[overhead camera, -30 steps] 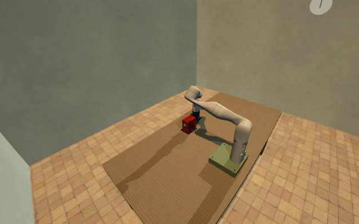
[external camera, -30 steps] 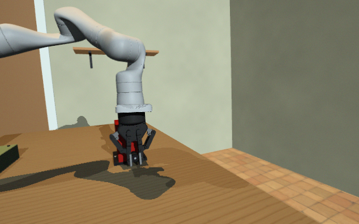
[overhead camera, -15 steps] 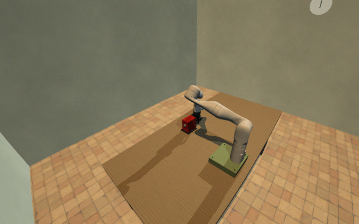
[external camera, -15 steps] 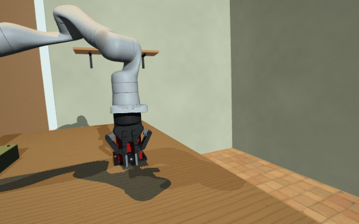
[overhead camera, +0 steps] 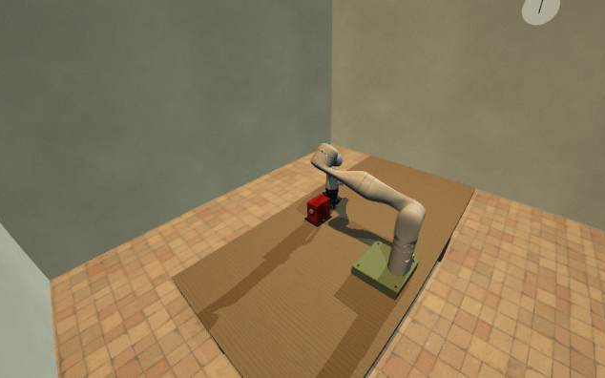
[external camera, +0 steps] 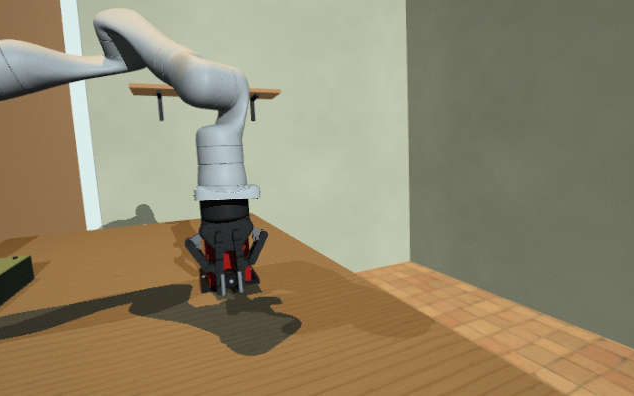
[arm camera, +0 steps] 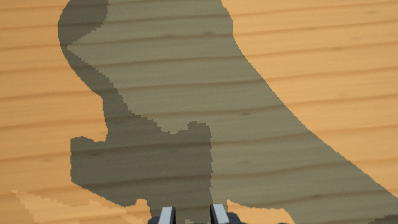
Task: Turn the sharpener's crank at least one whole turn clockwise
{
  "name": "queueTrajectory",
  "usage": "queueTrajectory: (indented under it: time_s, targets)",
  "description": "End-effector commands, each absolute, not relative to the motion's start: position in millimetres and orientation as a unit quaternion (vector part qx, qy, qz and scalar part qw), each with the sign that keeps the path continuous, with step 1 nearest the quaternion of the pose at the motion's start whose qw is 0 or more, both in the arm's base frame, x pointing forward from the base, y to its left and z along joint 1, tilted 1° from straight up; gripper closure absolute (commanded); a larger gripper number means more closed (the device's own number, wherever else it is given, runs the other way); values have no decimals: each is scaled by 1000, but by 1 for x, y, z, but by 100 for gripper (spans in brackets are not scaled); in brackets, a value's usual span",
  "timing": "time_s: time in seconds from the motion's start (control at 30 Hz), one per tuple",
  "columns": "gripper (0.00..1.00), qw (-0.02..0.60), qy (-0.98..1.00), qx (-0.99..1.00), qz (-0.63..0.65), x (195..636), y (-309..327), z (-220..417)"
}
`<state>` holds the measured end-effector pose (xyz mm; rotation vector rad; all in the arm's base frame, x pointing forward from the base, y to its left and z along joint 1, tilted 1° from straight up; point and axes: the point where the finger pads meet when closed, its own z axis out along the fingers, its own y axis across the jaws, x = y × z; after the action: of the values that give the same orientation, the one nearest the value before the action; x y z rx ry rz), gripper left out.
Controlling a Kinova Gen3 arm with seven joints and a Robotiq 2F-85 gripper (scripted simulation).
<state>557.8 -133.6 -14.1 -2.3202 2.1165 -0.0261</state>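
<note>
The red pencil sharpener (overhead camera: 319, 209) stands on the wooden table. In the exterior view it (external camera: 215, 260) is mostly hidden behind my gripper (external camera: 231, 284). The gripper points straight down in front of the sharpener's crank end, with its fingertips just above the table. It is shut on the crank's dark knob (external camera: 232, 283), which sits low, near the bottom of its circle. In the wrist view only the two fingertips show at the bottom edge over the shadowed table; the knob is out of sight there.
The arm's green base plate (overhead camera: 385, 268) sits on the table to the right of the sharpener. The table's far edge runs close behind the sharpener, with tiled floor (external camera: 515, 325) beyond. A wall shelf (external camera: 205, 92) hangs behind the arm.
</note>
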Motion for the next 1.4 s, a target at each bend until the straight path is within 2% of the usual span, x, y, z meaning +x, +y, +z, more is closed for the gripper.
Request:
queueTrajectory:
  time_s: [0.0, 1.37]
  targets:
    - [100, 2, 672, -740, -6, 556, -131, -16]
    - [100, 3, 672, -741, -10, 551, -133, -12]
